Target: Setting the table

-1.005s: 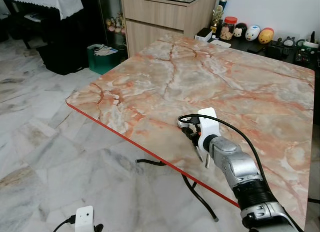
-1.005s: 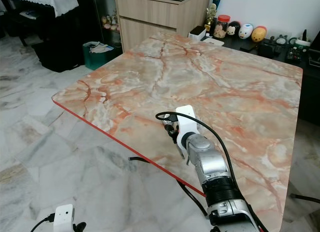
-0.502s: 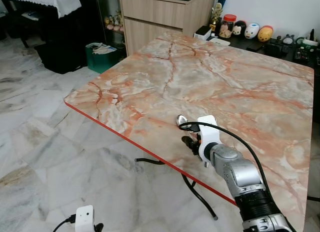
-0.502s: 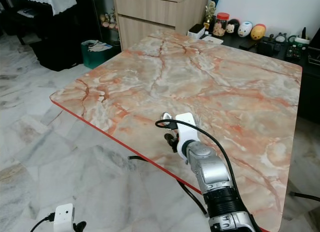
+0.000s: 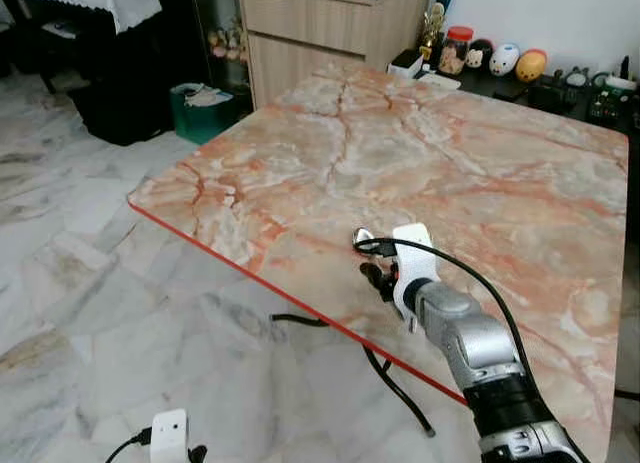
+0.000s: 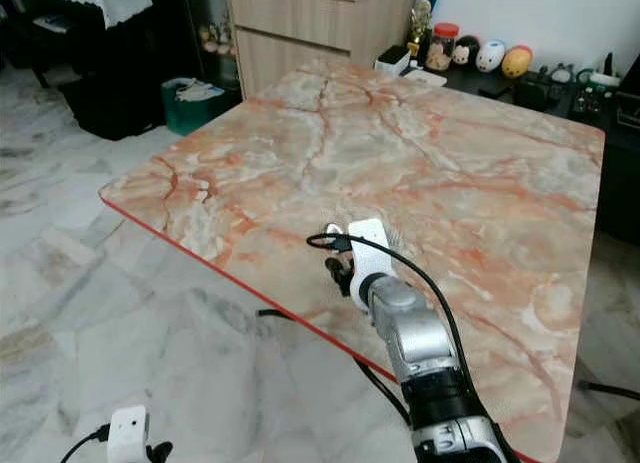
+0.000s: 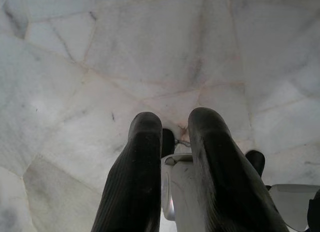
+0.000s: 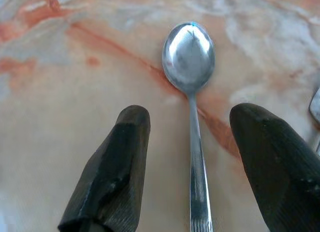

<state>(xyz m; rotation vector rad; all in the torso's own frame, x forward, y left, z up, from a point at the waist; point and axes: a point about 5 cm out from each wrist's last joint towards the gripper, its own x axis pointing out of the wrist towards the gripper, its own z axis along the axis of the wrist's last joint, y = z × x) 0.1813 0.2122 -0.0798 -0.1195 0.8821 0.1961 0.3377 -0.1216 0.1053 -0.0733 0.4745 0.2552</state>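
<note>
Left eye view showed the wide orange-veined marble bench (image 5: 450, 153) over a pale marble floor (image 5: 70, 283). Near its front edge the right gripper (image 8: 192, 172) hovered low, fingers (image 8: 115, 167) spread wide and released, straddling a silver spoon (image 8: 191, 91) lying flat on the bench. High above the floor, the left gripper (image 7: 172, 167) hung idle, fingers slightly parted, holding nothing.

light: even, bright daylight filling the room | glare: table (image 5: 470, 153) sheening softly, spoon (image 8: 189, 56) bowl reflecting brightly | shadows: faint | focus: head views staying sharp, right wrist fingers (image 8: 112, 167) blurring up close
</note>
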